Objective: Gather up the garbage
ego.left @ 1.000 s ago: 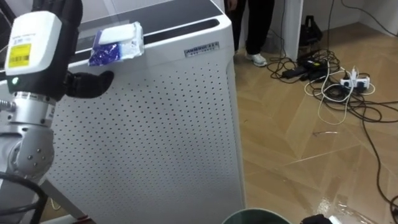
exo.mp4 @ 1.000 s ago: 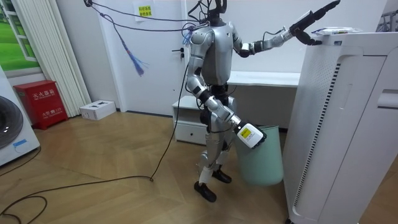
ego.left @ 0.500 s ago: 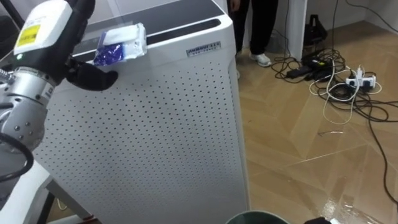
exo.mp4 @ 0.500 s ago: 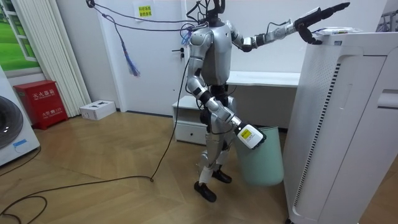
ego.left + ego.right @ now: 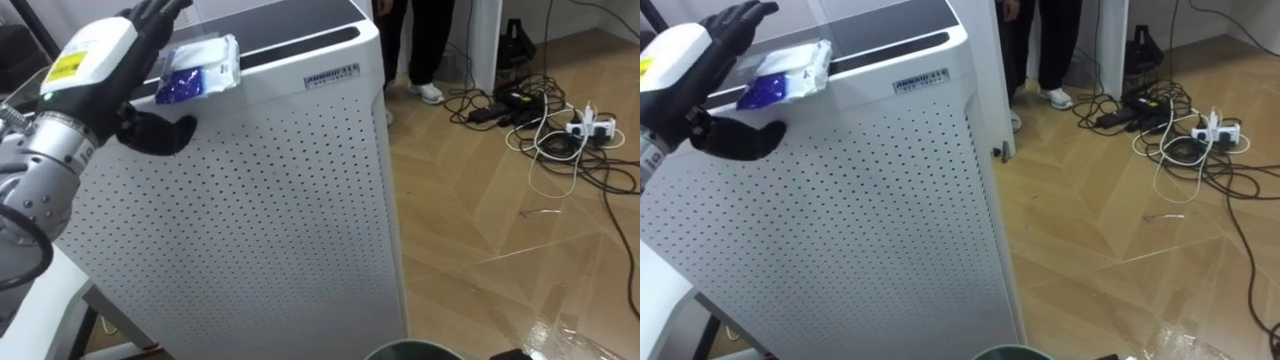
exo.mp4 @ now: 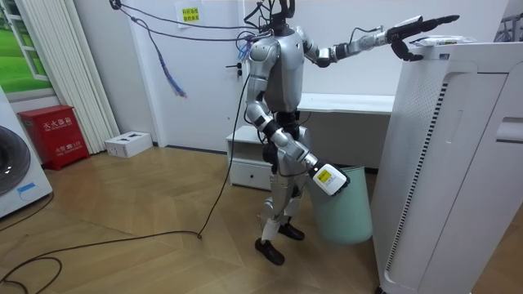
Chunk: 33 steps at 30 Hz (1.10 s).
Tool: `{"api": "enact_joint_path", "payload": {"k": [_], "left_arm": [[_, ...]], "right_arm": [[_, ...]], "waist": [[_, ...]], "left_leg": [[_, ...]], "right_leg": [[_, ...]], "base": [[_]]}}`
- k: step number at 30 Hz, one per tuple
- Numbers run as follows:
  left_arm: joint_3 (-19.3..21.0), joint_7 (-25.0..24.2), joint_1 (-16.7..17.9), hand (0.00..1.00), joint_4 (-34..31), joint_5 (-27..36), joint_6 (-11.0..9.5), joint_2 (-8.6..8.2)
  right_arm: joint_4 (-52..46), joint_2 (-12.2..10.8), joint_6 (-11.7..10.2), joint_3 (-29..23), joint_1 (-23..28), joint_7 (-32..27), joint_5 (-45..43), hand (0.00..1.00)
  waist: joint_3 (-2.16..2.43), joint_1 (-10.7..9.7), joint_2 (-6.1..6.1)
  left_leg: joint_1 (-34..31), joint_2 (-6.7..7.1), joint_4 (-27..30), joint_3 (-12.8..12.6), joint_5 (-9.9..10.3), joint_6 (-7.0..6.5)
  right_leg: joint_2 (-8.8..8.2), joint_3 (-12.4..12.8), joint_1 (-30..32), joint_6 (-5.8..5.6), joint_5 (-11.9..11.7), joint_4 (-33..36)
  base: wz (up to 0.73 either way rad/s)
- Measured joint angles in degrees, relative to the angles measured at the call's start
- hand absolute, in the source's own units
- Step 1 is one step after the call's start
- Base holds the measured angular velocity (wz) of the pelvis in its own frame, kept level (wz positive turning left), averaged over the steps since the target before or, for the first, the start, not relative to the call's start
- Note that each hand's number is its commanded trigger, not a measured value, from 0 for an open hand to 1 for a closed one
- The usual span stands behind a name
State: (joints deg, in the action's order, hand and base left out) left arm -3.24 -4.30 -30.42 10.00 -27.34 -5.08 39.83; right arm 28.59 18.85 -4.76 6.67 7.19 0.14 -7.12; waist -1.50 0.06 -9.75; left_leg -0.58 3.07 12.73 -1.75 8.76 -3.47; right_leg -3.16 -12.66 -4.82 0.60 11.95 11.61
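Observation:
A crumpled white and blue plastic wrapper (image 5: 195, 70) lies on the top of a tall white air purifier (image 5: 260, 200), near its front edge. My left hand (image 5: 100, 55) is raised beside it, open. Its straight fingers (image 5: 160, 12) reach over the wrapper's left end, and the thumb (image 5: 160, 132) rests against the perforated front panel below. In the room view I stand beside the purifier with the left arm stretched level over its top (image 6: 441, 39). My right hand (image 6: 327, 177) hangs low next to a pale green bin (image 6: 347, 212).
The bin's rim (image 5: 410, 352) shows at my feet, in front of the purifier. Tangled cables and a power strip (image 5: 540, 120) lie on the wooden floor to the right. A person's legs (image 5: 420, 50) stand behind the purifier.
My left hand has come down from pointing upward to level, its fingers now over the wrapper's left end. The eye view has shifted slightly.

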Motion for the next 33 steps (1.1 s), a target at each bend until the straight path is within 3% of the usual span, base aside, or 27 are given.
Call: {"api": "enact_joint_path", "payload": {"k": [5,12,13,14,16,17,25,33], "left_arm": [[-0.8,-2.9,0.0,0.0,-0.7,-4.6,0.3,0.0],[-2.7,-7.3,0.0,0.03,-0.7,-7.2,2.2,-0.03],[-2.6,-7.8,0.0,0.22,-1.0,-7.2,2.6,-0.02],[-2.6,-7.9,0.0,0.27,-1.0,-7.2,2.7,-0.02],[-2.6,-8.5,0.0,0.87,-1.0,-7.2,3.0,-0.03],[-2.6,-8.7,0.0,1.0,-1.0,-7.2,3.3,-0.03],[-0.8,-7.3,-2.1,1.0,-0.9,-8.6,5.2,-0.09],[-0.1,-6.6,-2.5,1.0,-1.4,-8.6,4.8,-0.1]], "right_arm": [[0.1,0.0,0.8,0.1,0.0,0.0,-0.2,1.0],[0.6,0.1,0.8,0.4,0.0,0.0,-0.2,1.0],[0.7,0.1,0.8,0.5,0.0,0.0,-0.2,1.0],[0.7,0.1,0.8,0.6,0.0,0.0,-0.2,1.0],[0.7,0.2,0.9,1.1,0.0,0.0,-0.2,1.0],[0.7,0.1,0.9,1.2,0.0,0.0,-0.2,1.0],[0.7,0.2,1.0,2.3,0.0,-0.6,-0.1,1.0],[0.7,0.7,1.1,3.0,0.0,-0.9,-0.1,1.0]], "waist": [[0.15,0.0,-0.24],[0.22,-0.3,-0.39],[0.25,-0.3,-0.44],[0.26,-0.4,-0.45],[0.25,-0.6,-0.43],[0.25,-0.7,-0.43],[0.07,-2.1,-0.26],[-0.05,-2.1,-0.08]], "left_leg": [[0.4,0.0,0.0,0.0,0.0,0.0],[0.4,-0.04,0.1,-0.2,-0.2,-0.04],[0.4,-0.04,0.1,-0.2,-0.2,-0.04],[0.4,-0.04,0.1,-0.3,-0.2,-0.04],[0.5,-0.05,0.1,-0.3,-0.2,-0.05],[0.6,-0.05,0.0,-0.3,-0.2,-0.05],[1.1,-0.06,-0.1,-0.6,-0.2,-0.09],[0.9,-0.2,-0.1,-1.4,-0.3,-0.19]], "right_leg": [[0.01,0.0,-0.3,0.0,0.0,0.0],[-0.02,0.2,0.2,0.01,0.0,0.0],[-0.03,0.2,0.2,0.01,0.0,0.0],[-0.03,0.3,0.2,0.01,0.0,0.0],[-0.02,0.3,0.1,0.0,0.0,0.0],[-0.03,0.3,0.1,0.0,0.0,0.0],[-0.2,0.3,-0.3,0.0,0.0,0.2],[-0.26,0.0,-0.2,-0.06,0.0,0.2]], "base": [[0.0],[0.0],[0.0],[0.0],[0.0],[0.0],[-0.01],[0.02]]}}
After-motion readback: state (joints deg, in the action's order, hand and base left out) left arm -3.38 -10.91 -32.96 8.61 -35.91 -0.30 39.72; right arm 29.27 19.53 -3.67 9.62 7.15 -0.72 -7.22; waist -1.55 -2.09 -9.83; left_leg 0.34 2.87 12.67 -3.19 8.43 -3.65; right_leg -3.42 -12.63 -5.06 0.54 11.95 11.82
